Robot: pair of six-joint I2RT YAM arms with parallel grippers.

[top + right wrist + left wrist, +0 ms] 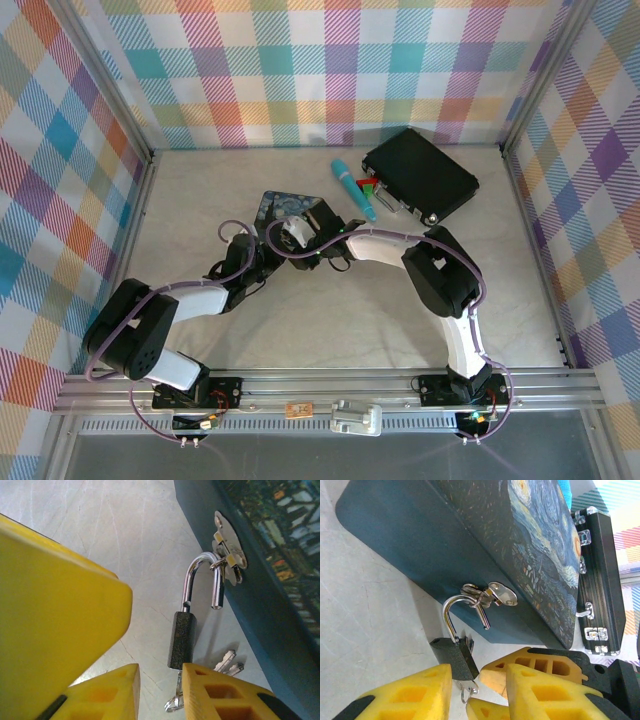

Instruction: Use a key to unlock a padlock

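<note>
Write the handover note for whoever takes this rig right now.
Left pincer: short of the padlock body; not gripping it.
Right pincer: around the key ring under the body; grip unclear.
Padlock: hangs from the tin by its hasp, shackle sprung open.
Done: unlocked.
To do: probably let go and pull both arms back.

1. Top view: bright, even light from above leaves the pale table [200, 200] flat and clear.
2. Soft shadows lie beside the black case [420, 175] and under the arms.
3. Straight frame rails bend slightly toward that view's corners.
4. Both wrist views show hard white glints on the chrome shackle of the padlock [181, 640].
5. In the right wrist view, the print on the tin [280, 555] is soft.
6. The left wrist view's top right corner is washed out.
</note>
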